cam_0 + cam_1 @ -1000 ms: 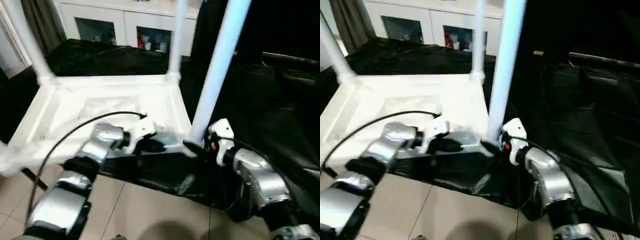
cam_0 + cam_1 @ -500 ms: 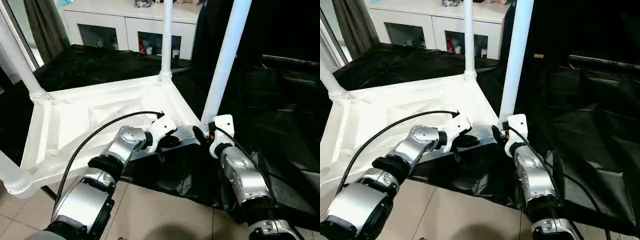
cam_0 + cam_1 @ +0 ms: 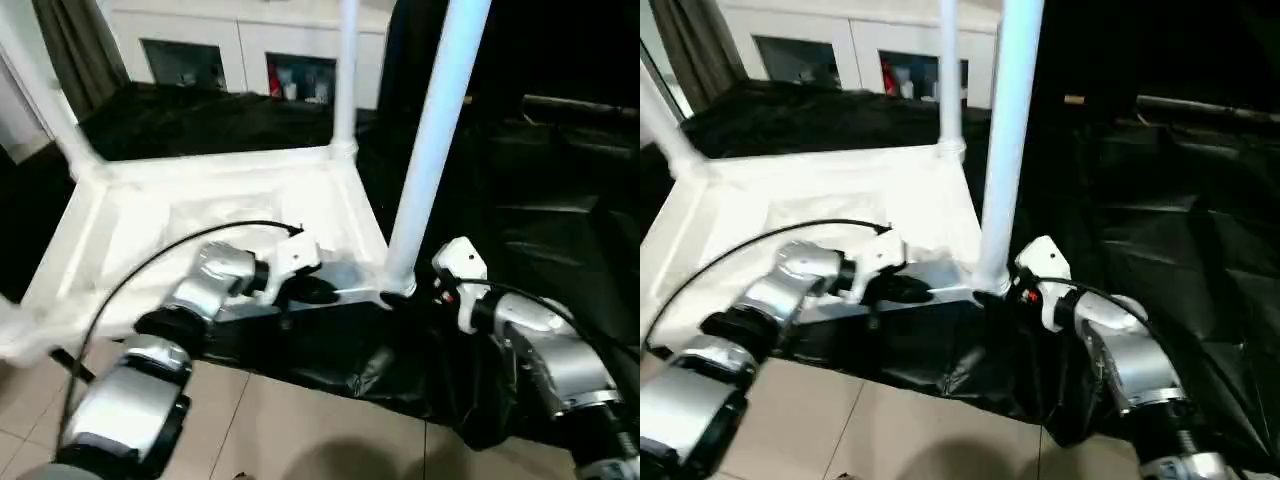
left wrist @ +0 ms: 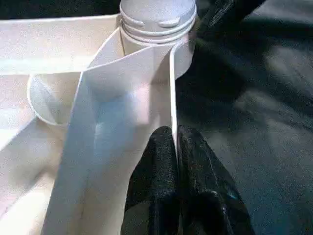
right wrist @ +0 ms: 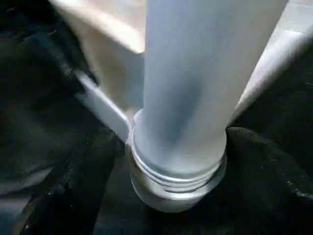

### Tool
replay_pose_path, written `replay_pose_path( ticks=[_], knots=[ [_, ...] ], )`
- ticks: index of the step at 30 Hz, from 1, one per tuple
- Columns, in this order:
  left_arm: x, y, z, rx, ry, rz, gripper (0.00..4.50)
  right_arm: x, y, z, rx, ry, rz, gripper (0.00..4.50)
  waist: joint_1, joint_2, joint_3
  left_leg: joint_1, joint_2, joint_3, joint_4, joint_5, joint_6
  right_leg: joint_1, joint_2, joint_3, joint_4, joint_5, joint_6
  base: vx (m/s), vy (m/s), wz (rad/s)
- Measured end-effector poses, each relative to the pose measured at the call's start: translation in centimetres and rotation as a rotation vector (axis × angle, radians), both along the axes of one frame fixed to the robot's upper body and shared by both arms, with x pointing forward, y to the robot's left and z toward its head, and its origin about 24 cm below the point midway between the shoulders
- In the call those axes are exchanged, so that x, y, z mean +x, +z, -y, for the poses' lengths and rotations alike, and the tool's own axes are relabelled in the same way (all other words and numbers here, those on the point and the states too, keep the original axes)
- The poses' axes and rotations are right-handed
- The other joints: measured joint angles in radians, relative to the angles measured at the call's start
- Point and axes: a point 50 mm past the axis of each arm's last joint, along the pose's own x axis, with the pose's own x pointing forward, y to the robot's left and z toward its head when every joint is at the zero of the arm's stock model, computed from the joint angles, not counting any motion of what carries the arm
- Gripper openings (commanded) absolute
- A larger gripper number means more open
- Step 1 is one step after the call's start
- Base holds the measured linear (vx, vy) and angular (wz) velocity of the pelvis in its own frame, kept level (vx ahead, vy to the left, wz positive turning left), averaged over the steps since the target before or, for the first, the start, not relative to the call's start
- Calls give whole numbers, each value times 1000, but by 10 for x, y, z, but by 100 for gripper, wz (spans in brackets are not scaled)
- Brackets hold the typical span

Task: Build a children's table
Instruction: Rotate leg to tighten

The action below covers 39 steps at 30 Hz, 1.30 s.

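The white table top [image 3: 200, 215] lies upside down on a black sheet, ribs facing up. Four legs stand in its corner sockets: the near right leg [image 3: 432, 150], the far right leg [image 3: 347, 70], the far left leg [image 3: 45, 90] and the near left leg. My left gripper [image 3: 318, 290] is shut on the thin rim wall [image 4: 172, 98] close to the near right socket, with the fingers [image 4: 156, 166] pinching it. My right gripper [image 5: 176, 161] clasps the threaded base of the near right leg [image 5: 195, 88], one finger [image 5: 78, 181] on each side, just above the socket.
A white cabinet with glass doors [image 3: 250, 50] stands behind the table, with a grey curtain [image 3: 70, 50] at the far left. The black sheet [image 3: 520, 200] spreads over the right side. Tiled floor [image 3: 300, 430] lies in front. A black cable [image 3: 150, 270] arcs over my left forearm.
The head camera has swung and tilted, shifting the whole picture. Both grippers keep their holds at the near right corner. My right forearm now reaches in from further right.
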Motion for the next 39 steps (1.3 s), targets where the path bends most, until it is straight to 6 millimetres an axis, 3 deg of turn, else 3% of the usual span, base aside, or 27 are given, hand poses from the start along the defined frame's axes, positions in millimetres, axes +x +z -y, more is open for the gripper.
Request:
replay_pose_path(
  ticks=[2,5,11,19,23,24,29,35,39],
  knots=[
    [-3,2,-6,7,-32,-37,0,-4,-1,-3,12,66,-29,381,7,-11,4,0,2,0,1,0,-1,0,1,-1,1,0,-1,0,0,0],
    [-5,1,-4,1,-51,-51,0,-5,-1,-7,34,98,-42,381,18,-14,6,1,2,6,2,-3,-6,0,-1,1,2,0,-1,0,0,0],
    [-7,1,-4,-5,-62,-59,0,-3,3,-16,83,129,-46,366,19,-15,6,1,2,13,3,-4,-5,0,-4,2,2,0,-1,0,0,0],
    [-11,0,-6,-7,-66,-64,0,-3,3,-16,87,134,-49,286,20,-15,6,2,2,13,3,-4,-4,0,-4,1,2,0,0,0,0,0],
    [-10,0,-5,-8,-61,-61,0,-2,2,-15,94,112,-48,282,20,-15,6,2,2,13,4,-4,-5,0,-4,2,4,0,0,0,0,0],
    [-10,-1,-4,-11,-57,-58,0,-2,1,-15,98,102,-48,258,20,-15,6,3,2,13,4,-4,-5,0,-5,2,5,0,0,0,0,0],
    [-5,-7,14,-32,23,-31,0,3,-5,-16,153,-74,-17,221,21,-13,5,7,1,14,7,-4,-5,6,-7,2,7,0,-1,0,0,0],
    [1,-17,54,-57,157,-21,0,11,-16,-10,196,-498,17,205,15,-5,0,23,-1,12,4,-4,-5,23,-8,2,-2,-4,6,0,0,0],
    [2,-17,57,-45,170,-13,0,12,-17,-17,187,-589,31,202,14,0,-4,21,-2,11,0,-4,-5,23,-8,1,-7,-4,7,0,0,0]
  ],
)
